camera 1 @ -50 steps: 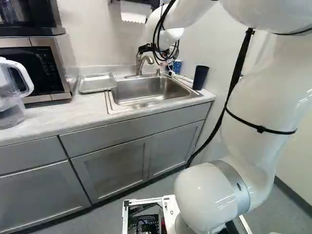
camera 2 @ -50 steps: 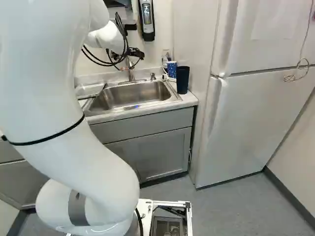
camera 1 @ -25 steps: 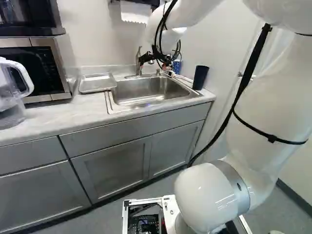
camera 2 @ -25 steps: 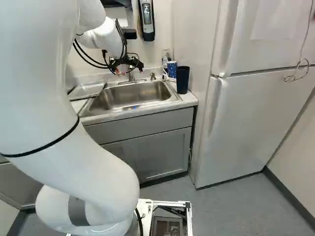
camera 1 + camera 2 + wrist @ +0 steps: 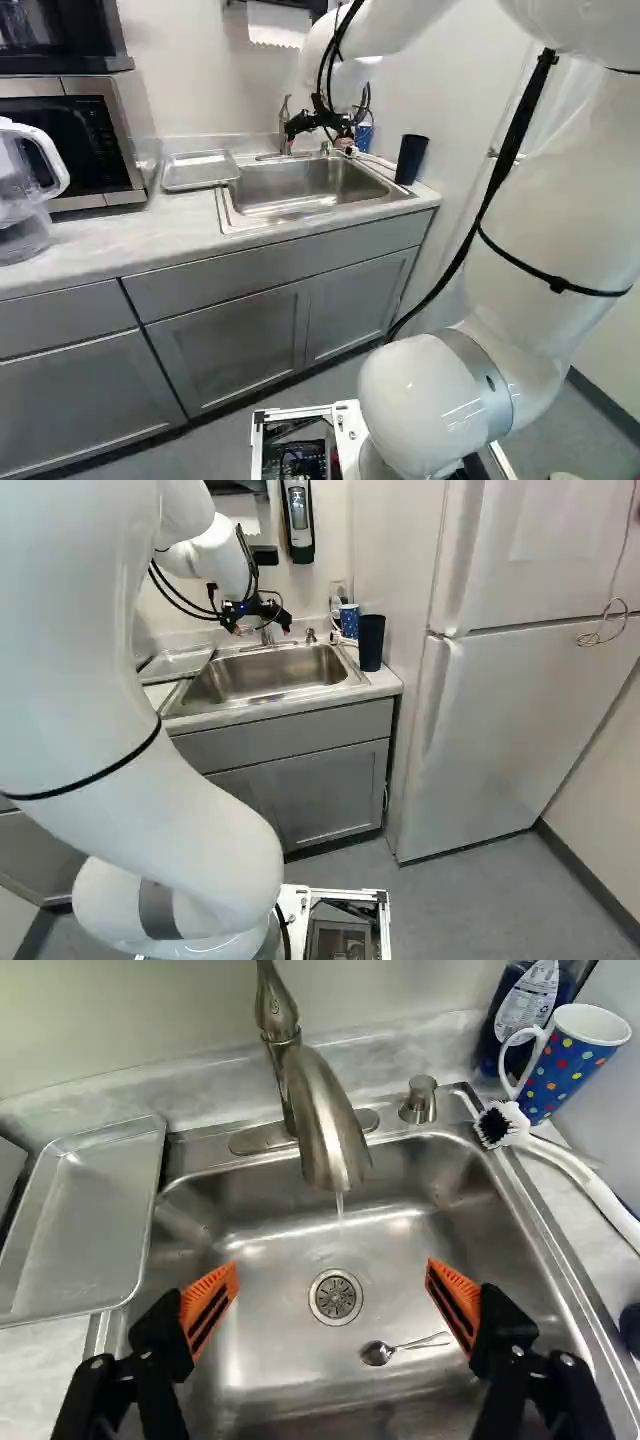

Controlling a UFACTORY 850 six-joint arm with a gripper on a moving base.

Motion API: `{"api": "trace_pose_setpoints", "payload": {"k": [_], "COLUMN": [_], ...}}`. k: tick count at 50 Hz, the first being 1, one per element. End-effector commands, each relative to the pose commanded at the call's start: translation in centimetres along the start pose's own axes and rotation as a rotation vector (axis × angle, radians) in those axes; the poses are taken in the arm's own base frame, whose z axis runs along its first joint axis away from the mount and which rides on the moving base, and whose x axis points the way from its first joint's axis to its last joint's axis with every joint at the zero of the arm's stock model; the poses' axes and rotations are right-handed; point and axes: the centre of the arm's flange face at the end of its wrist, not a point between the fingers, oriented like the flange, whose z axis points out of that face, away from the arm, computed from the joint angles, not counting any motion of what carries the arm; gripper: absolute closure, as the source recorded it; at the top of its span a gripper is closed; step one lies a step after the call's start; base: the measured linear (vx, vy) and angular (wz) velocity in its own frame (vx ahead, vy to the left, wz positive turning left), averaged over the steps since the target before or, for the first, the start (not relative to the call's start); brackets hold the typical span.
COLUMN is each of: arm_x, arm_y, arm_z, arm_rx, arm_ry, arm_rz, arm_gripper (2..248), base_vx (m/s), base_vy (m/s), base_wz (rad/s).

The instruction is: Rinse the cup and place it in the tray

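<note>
Clearly, the end effector (image 5: 265, 628) is above the sink (image 5: 268, 698), its two fingers spread wide apart, with nothing gripped. Seen from the wrist, the gap between the fingers of the end effector (image 5: 332, 1278) frames the drain (image 5: 335, 1297), leaving broad room over the basin. A spoon (image 5: 375, 1353) lies down in there, near the drain, its handle pointing toward one finger. Ahead, the tap (image 5: 330, 1130) reaches out over the basin's back edge, a thin stream of water (image 5: 340, 1203) falling from its mouth.

The dotted mug (image 5: 570, 1070) stands upright on the surface (image 5: 50, 1375), outside the sink's back corner, handle toward the tap. Room is tight around it: a blue bottle (image 5: 525, 1010) stands just behind, the side wall is close, and a brush (image 5: 503, 1125) lies in front with its bristled head by the sink's rim. In the right base view, a dark tumbler (image 5: 371, 642) stands just beside the mug, nearer the surface's front edge.

Across the sink from the mug, the tray (image 5: 90, 1225) lies flat, one long edge running close along the sink's rim.
</note>
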Motion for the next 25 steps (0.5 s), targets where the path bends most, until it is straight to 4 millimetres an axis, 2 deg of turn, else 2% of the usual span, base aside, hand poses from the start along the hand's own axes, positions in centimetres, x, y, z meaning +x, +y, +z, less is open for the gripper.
{"api": "trace_pose_setpoints", "payload": {"k": [25], "arm_x": [1.8], "arm_y": [0.0], "arm_z": [-0.2], "arm_rx": [0.006], "arm_ry": [0.206], "arm_rz": [0.038], "arm_gripper": [3], "base_vx": [0.0], "base_vy": [0.0], "base_wz": [0.0]}}
